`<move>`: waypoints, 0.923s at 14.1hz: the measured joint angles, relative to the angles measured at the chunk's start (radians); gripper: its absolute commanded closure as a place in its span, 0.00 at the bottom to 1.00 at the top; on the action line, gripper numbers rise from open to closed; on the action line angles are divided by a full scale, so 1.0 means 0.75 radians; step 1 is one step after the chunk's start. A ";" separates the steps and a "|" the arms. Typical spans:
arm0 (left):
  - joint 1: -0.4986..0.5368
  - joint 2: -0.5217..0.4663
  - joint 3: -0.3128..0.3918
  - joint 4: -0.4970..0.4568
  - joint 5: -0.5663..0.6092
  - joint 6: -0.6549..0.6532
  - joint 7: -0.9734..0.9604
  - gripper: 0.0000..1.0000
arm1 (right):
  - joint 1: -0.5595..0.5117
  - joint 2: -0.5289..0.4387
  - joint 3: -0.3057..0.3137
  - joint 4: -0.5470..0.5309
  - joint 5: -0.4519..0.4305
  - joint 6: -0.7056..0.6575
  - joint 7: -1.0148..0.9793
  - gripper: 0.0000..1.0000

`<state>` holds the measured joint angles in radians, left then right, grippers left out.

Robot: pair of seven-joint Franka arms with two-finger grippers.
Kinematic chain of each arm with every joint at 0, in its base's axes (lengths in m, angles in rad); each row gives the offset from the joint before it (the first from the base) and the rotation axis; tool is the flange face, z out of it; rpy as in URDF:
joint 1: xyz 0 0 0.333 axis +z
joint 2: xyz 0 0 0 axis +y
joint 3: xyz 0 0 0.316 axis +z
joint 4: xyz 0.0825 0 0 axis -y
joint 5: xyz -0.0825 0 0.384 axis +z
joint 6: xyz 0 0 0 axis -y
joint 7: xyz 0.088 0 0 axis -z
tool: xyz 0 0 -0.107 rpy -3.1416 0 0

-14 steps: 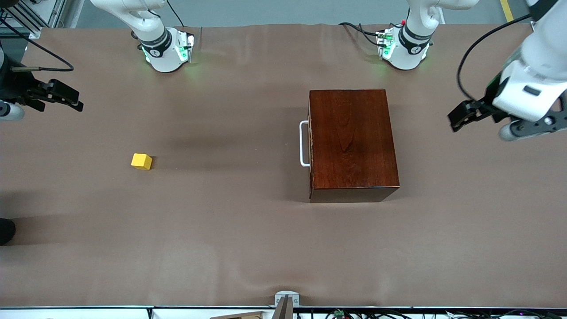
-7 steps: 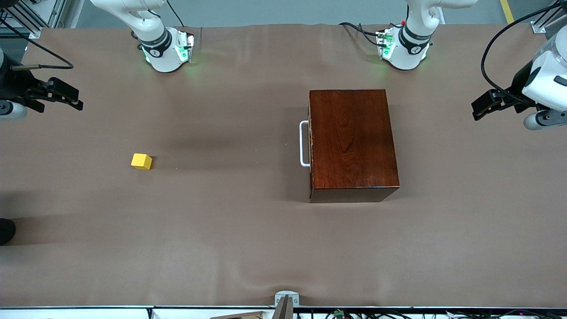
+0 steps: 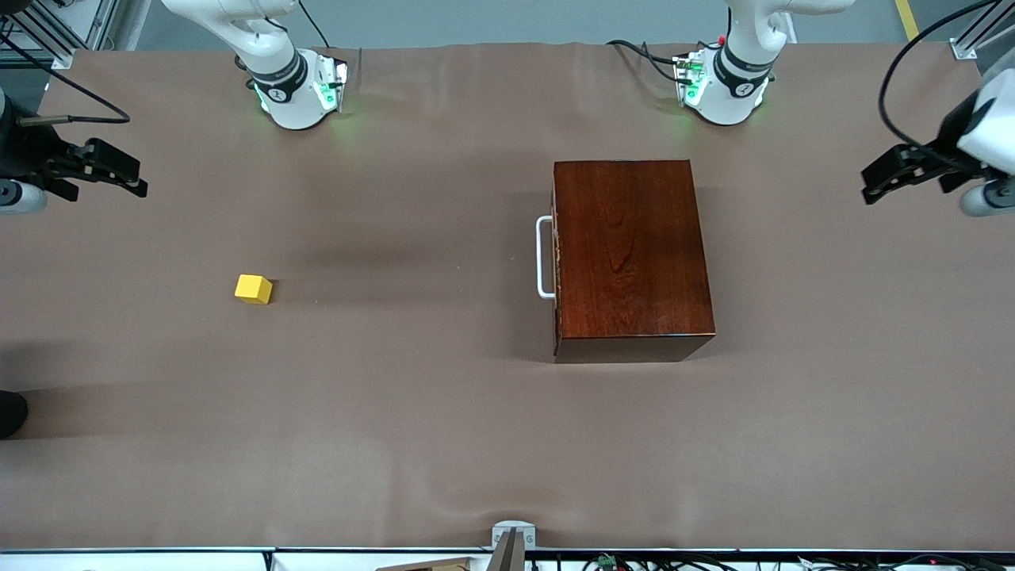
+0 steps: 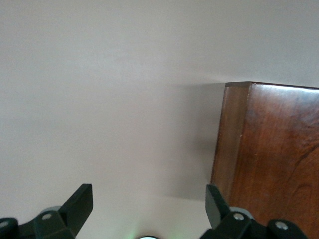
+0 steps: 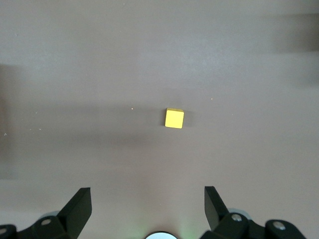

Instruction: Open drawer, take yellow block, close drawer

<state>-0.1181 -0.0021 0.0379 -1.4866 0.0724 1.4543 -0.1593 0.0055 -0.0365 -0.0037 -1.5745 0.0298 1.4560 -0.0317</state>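
The drawer (image 3: 630,258) is a dark reddish-brown wooden box standing shut, its white bar handle (image 3: 544,258) facing the right arm's end. The yellow block (image 3: 254,289) lies on the bare table (image 3: 412,381), well apart from the box, toward the right arm's end. My left gripper (image 3: 870,187) hangs open and empty over the left arm's end of the table. Its wrist view shows a corner of the box (image 4: 269,159) past the open gripper (image 4: 148,201). My right gripper (image 3: 143,184) waits open over its own end, and its wrist view shows the block (image 5: 174,118) past the gripper (image 5: 148,201).
The two arm bases (image 3: 297,87) (image 3: 725,87) stand along the table's edge farthest from the front camera. A small grey mount (image 3: 511,539) sits at the nearest edge. Brown cloth covers the whole table.
My left gripper has drawn back from the box toward the left arm's end of the table. The right gripper, the block and the box have stayed put.
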 measured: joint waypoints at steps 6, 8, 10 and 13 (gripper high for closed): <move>0.203 -0.034 -0.170 -0.035 0.000 -0.004 0.073 0.00 | 0.000 0.000 -0.002 0.000 0.000 -0.001 0.000 0.00; 0.202 -0.041 -0.183 -0.037 0.000 -0.011 0.073 0.00 | 0.000 0.000 -0.003 0.000 0.000 -0.002 0.000 0.00; 0.202 -0.045 -0.189 -0.033 0.000 -0.011 0.073 0.00 | 0.000 0.000 -0.004 0.000 0.000 -0.003 0.000 0.00; 0.202 -0.049 -0.210 -0.026 -0.005 -0.011 0.074 0.00 | 0.000 0.000 -0.005 0.000 0.000 -0.010 0.000 0.00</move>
<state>0.0336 -0.0386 -0.1193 -1.5064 0.0687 1.4457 -0.1041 0.0054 -0.0365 -0.0074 -1.5745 0.0297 1.4482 -0.0319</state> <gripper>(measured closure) 0.000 0.000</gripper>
